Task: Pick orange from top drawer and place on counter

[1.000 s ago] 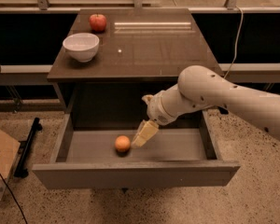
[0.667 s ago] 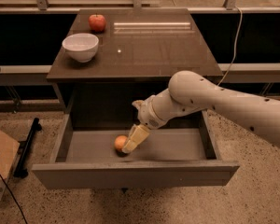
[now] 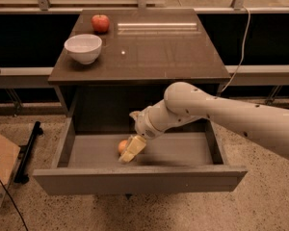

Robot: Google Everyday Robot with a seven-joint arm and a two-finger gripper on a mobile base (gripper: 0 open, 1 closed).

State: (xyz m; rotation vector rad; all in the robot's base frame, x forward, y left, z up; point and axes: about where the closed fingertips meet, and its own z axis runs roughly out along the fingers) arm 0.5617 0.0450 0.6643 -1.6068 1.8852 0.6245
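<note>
The top drawer (image 3: 139, 179) stands pulled open below the counter (image 3: 154, 57). The orange (image 3: 121, 146) lies on the drawer floor, left of the middle, and only its left part shows. My gripper (image 3: 130, 150) reaches down into the drawer from the right and sits right against the orange, covering its right side. The white arm (image 3: 221, 112) stretches in from the right edge of the view.
A white bowl (image 3: 83, 47) and a red apple (image 3: 100, 22) stand on the counter's left side. A cardboard box (image 3: 0, 170) and a black stand (image 3: 28, 150) are on the speckled floor at the left. A cable (image 3: 241, 47) hangs at the right.
My gripper has moved left and down inside the drawer, from beside the orange to right against it, now hiding part of it. The orange has not moved.
</note>
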